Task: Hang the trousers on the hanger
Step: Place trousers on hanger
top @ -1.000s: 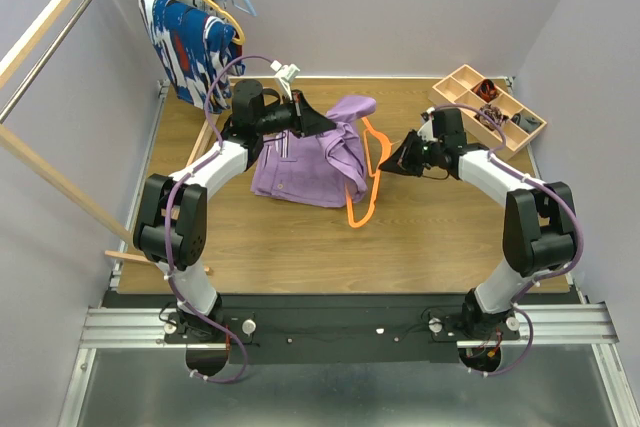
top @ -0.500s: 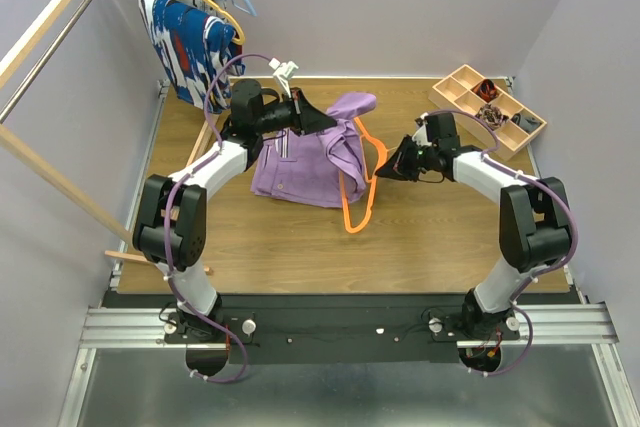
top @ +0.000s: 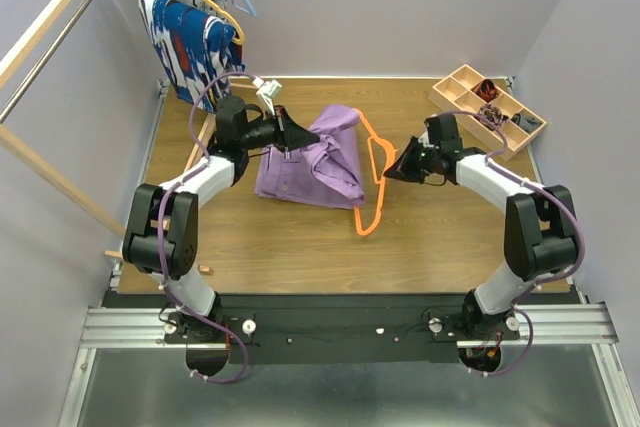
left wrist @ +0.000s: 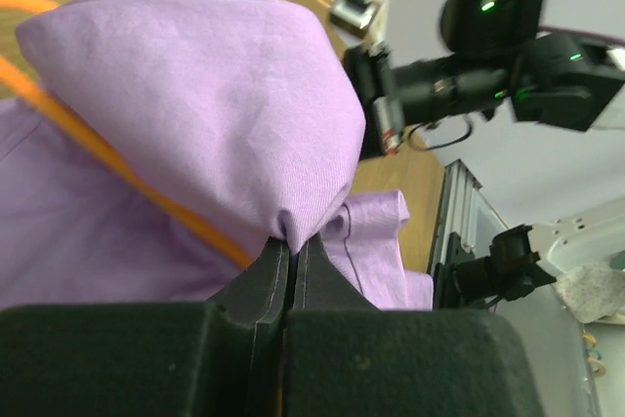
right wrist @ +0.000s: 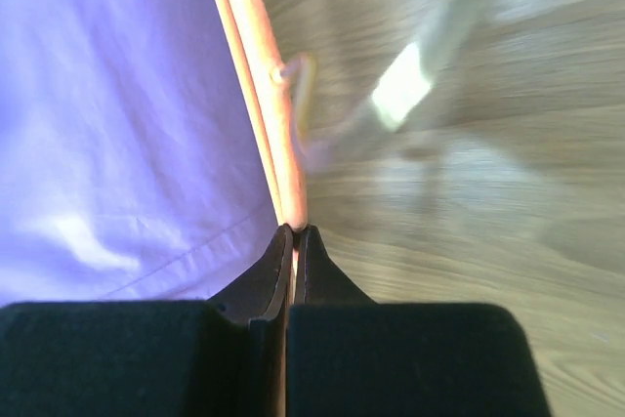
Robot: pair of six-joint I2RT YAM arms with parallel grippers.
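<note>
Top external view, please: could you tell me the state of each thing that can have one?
trousers: crumpled, one fold lifted.
hanger: partly under the trousers, gripped.
left fingers: shut on the trousers.
right fingers: shut on the hanger.
patterned garment: hanging on the rack.

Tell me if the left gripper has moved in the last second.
Yes. The left gripper, shut on the trousers, has shifted left, away from the tray and toward the near edge of the table.
</note>
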